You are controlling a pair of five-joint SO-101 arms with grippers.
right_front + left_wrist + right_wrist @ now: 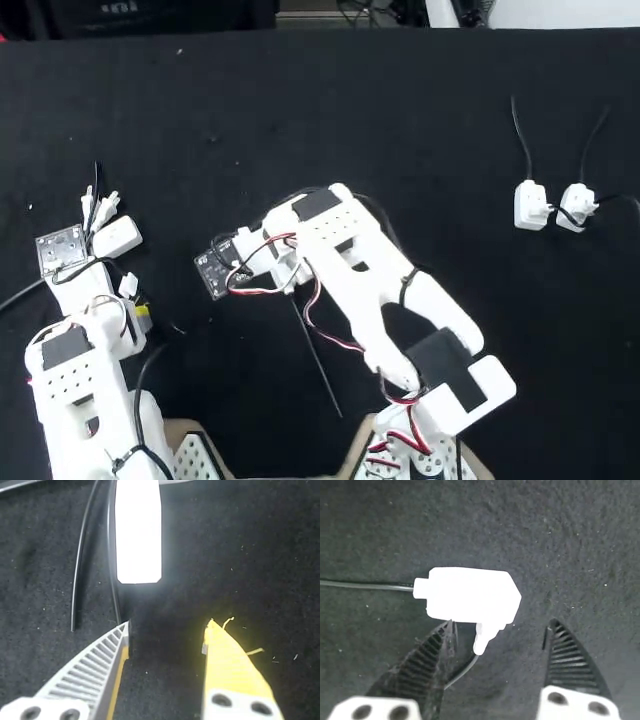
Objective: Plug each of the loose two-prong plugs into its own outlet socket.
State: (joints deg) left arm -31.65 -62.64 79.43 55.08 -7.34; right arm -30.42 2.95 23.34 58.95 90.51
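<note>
The white plug (470,595) lies in the middle of the surface (400,100), cord (365,585) trailing, right pincer (501,624) spread wide right at it. Over by the left edge, a second white block (138,532) sits just ahead of the left pincer (167,625), wide too.

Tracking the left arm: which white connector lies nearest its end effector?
The white connector at the table's left side, just ahead of the left end effector; the other connectors lie farther right.

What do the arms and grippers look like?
The left arm and right arm are white plastic with black panels; red wires run along the right. Left gripper: one white ribbed finger, one yellow finger. Right gripper: black ribbed fingers.
</note>
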